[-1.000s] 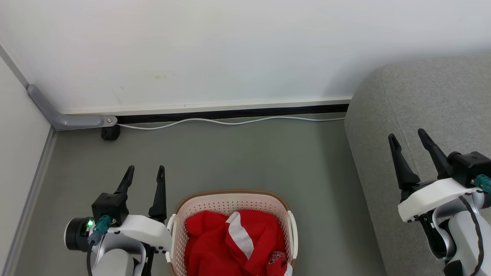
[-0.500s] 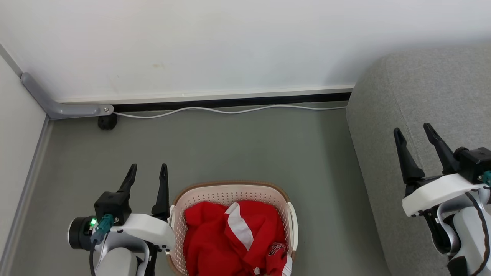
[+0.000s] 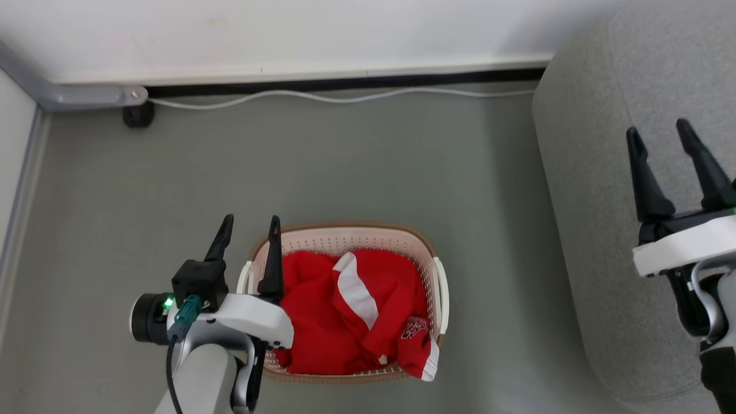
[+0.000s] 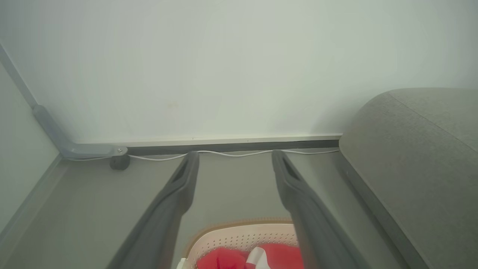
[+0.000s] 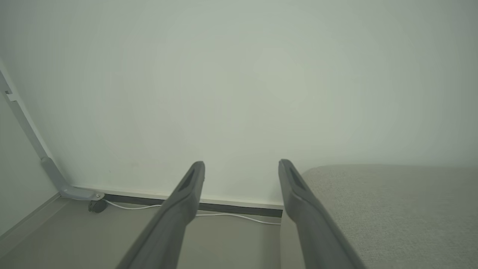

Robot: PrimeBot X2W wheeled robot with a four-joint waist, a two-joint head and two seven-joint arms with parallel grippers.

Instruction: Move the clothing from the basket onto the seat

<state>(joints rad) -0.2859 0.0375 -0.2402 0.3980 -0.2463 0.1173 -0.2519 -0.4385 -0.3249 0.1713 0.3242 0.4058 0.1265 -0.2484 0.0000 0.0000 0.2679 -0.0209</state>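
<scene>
clothing (image 3: 322, 302) unmoved; left gripper (image 3: 252, 219) nearer basket (image 3: 351, 226)

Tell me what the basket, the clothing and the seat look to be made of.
Basket: likely moulded plastic, cream and matte; rows of small holes, smooth rounded walls, brown rim.
Clothing: soft fabric, possibly synthetic, bright red with white stripes; it folds and slumps.
Seat: grey woven upholstery, matte, with a fine speckled texture.

Grey floor (image 3: 368, 167): cream basket (image 3: 345, 237) near centre, grey sofa (image 3: 592, 230) at right. White cable (image 3: 322, 98) along the far wall (image 3: 368, 29) base; small black foot (image 3: 138, 115) far left.
</scene>
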